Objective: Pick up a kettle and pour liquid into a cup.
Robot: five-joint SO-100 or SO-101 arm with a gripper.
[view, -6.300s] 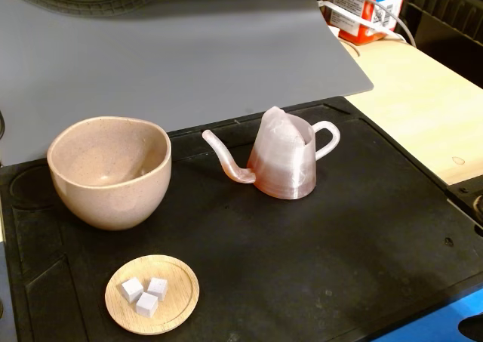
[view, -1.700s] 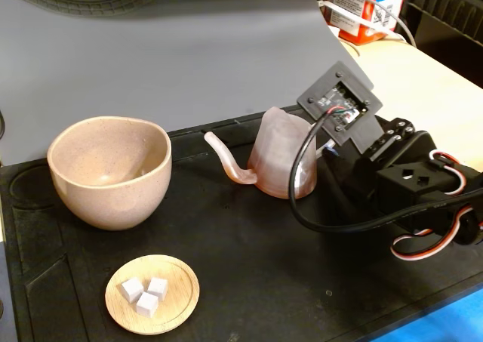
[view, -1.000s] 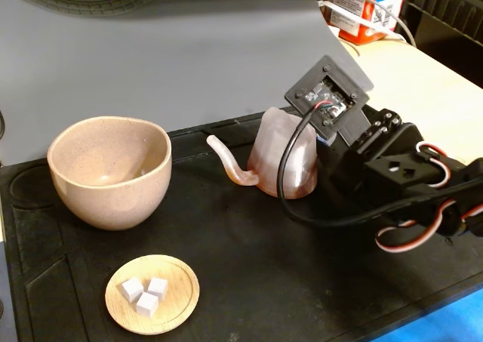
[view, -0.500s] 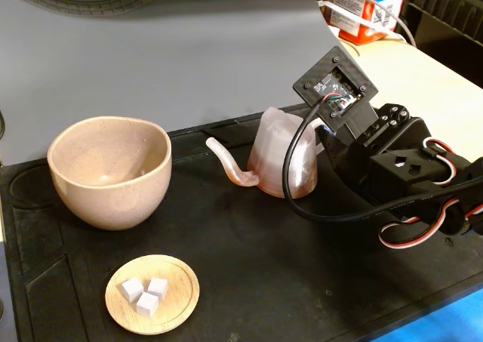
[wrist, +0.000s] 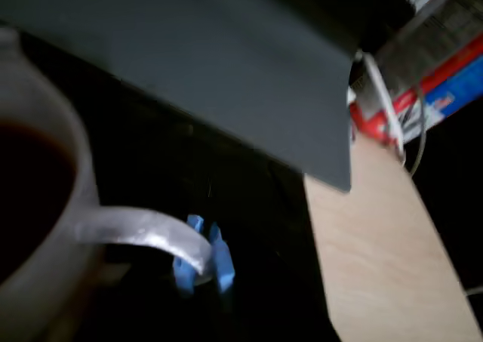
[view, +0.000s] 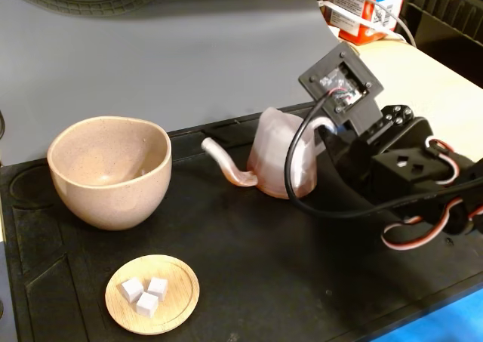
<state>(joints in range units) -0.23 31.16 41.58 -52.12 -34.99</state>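
Observation:
The pinkish-white kettle [view: 281, 161] stands upright on the black mat [view: 264, 259] in the fixed view, its thin spout [view: 226, 164] pointing left toward the cup [view: 109, 172]. The beige speckled cup stands at the left, apart from the kettle. My gripper [view: 326, 134] is at the kettle's right side, mostly hidden by the wrist camera mount. In the wrist view the kettle's rim [wrist: 68, 153] shows at the left with dark reddish-brown liquid [wrist: 30, 191] inside. Its loop handle [wrist: 136, 229] runs between my gripper's [wrist: 204, 257] blue fingertips [wrist: 223, 260], which sit close on it.
A small wooden dish [view: 175, 278] with three white cubes [view: 143, 293] lies at the mat's front left. A red, white and blue carton [view: 366, 6] stands at the back right on a pale wooden tabletop [view: 423, 78]. A grey board [view: 189, 47] rises behind the mat.

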